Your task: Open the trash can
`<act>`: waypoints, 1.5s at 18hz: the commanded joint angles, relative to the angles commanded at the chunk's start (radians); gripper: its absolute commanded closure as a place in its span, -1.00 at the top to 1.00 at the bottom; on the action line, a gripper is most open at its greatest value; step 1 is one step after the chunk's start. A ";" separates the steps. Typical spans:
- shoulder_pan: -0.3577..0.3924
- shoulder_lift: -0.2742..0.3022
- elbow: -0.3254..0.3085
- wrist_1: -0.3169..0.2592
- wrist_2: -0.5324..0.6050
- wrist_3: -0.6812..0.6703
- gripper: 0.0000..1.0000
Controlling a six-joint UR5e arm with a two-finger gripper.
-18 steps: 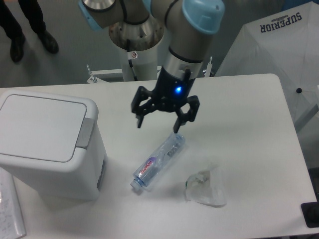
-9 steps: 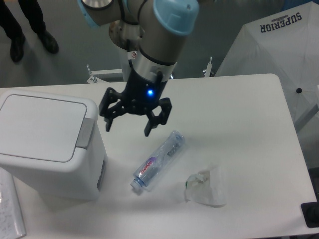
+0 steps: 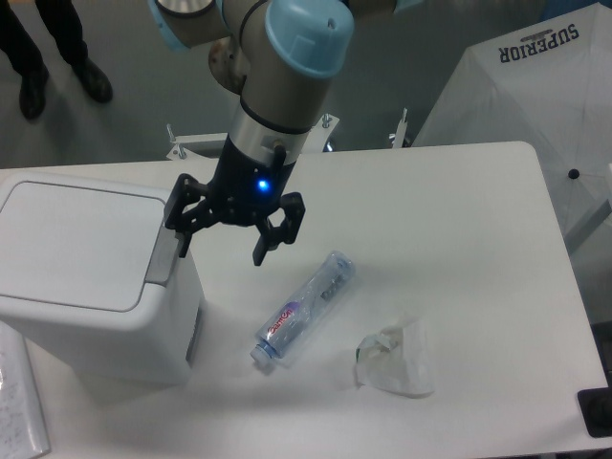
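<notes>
The trash can point(image 3: 81, 277) is a large white boxy bin at the left of the table, its flat lid down. Its grey push tab point(image 3: 164, 260) runs along the lid's right edge. My gripper point(image 3: 221, 248) hangs open and empty just right of the bin, above the table. Its left fingertip is over the top end of the grey tab; I cannot tell whether it touches. The right finger hangs over bare table.
A clear plastic bottle point(image 3: 306, 305) lies on its side right of the bin. A crumpled clear wrapper point(image 3: 394, 359) lies further right. A paper sheet point(image 3: 19, 411) is at the front left edge. A white umbrella point(image 3: 535, 86) stands beyond the right edge.
My gripper has moved left across the table, from above the bottle's upper end to the bin's right edge. It stayed open. The bin, bottle and wrapper have not moved.
</notes>
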 joint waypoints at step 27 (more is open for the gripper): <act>0.021 -0.014 0.052 0.093 0.008 0.021 1.00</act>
